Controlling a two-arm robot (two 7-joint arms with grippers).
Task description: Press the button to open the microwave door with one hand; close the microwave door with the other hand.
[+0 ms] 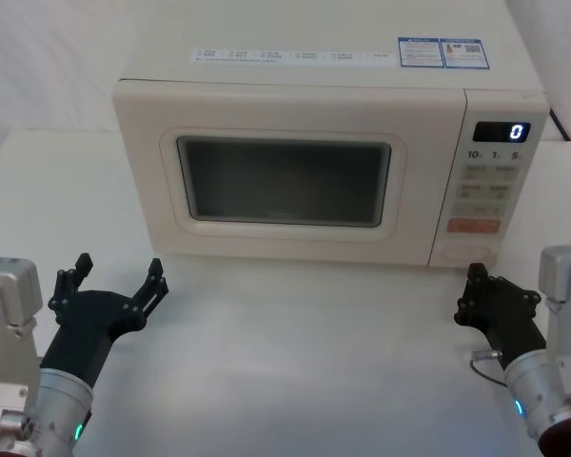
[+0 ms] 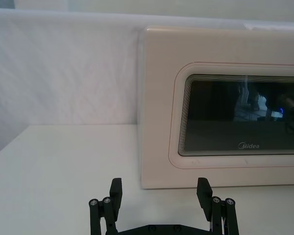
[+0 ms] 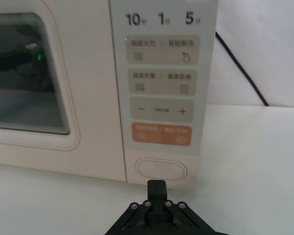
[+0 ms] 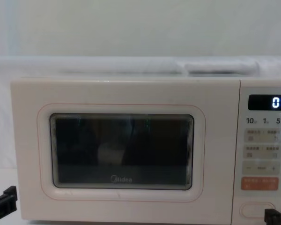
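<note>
- The microwave door [image 1: 285, 176] fills the centre of the head view. It sits shut, flush with the cream body of the microwave [image 1: 309, 67] on the white table [image 1: 305, 362].
- The button [image 3: 161, 169] lies at the bottom of the control panel [image 1: 490, 176], under the orange key [image 3: 161, 133]. In the chest view it sits at the lower right of the frame.
- The right gripper [image 1: 474, 288] is at the lower right of the head view, its fingers pressed together into a single tip. In the right wrist view that tip points at the button from just in front, with a slim gap between them.
- The left gripper [image 1: 114, 279] hangs at the lower left of the head view, fingers spread wide and grasping nothing. It is near the door's left corner, apart from it.
- The display [image 4: 265, 102] at the upper right of the chest view reads 0.
</note>
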